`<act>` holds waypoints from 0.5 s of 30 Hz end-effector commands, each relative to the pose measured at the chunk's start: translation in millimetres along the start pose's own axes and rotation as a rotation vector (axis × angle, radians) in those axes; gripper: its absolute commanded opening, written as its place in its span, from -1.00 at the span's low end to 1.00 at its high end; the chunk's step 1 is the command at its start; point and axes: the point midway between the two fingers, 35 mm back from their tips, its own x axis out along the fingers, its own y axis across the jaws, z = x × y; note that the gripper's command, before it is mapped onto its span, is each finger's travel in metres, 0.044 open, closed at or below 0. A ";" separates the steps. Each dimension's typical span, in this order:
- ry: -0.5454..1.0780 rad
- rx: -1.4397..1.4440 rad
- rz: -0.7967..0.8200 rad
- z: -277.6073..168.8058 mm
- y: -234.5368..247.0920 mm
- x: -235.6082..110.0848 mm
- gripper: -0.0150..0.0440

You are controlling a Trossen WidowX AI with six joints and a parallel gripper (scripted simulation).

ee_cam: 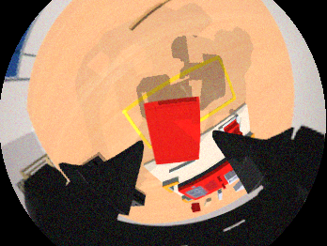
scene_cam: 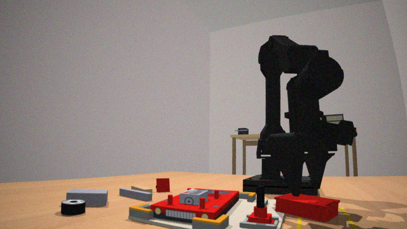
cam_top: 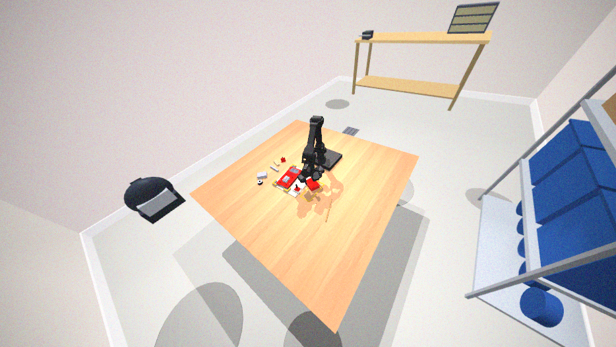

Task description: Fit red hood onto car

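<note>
The red hood (scene_cam: pixel 307 207) (cam_top: pixel 314 185) (ee_cam: pixel 174 128) lies flat on the table, right of the jig and only partly inside a yellow marked rectangle (scene_cam: pixel 344 213). My gripper (scene_cam: pixel 306 191) (cam_top: pixel 310 176) (ee_cam: pixel 179 139) is open and hangs just over the hood, one finger to each side. The left fingertip is at the hood's top edge, and I cannot tell if it touches. The red chassis (scene_cam: pixel 199 206) (cam_top: pixel 289 175) (ee_cam: pixel 209 186) sits in the grey and yellow jig (scene_cam: pixel 210 220). It carries the grey engine block (scene_cam: pixel 193 196), with red pegs (scene_cam: pixel 202 202) around it.
A black lever on a red stand (scene_cam: pixel 259 210) is between the jig and the hood. A black wheel (scene_cam: pixel 72 207), a grey block (scene_cam: pixel 86 197), a grey bar (scene_cam: pixel 135 194) and a red cube (scene_cam: pixel 162 184) lie to the left. The arm's base (scene_cam: pixel 279 183) is behind.
</note>
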 end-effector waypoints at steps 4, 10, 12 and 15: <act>0.007 -0.001 0.002 -2.3 1.7 7.6 1.00; 0.007 -0.001 0.002 -2.3 1.8 9.4 1.00; 0.007 -0.001 0.002 -2.3 1.8 10.1 1.00; 0.007 -0.001 0.002 -2.3 1.8 11.6 1.00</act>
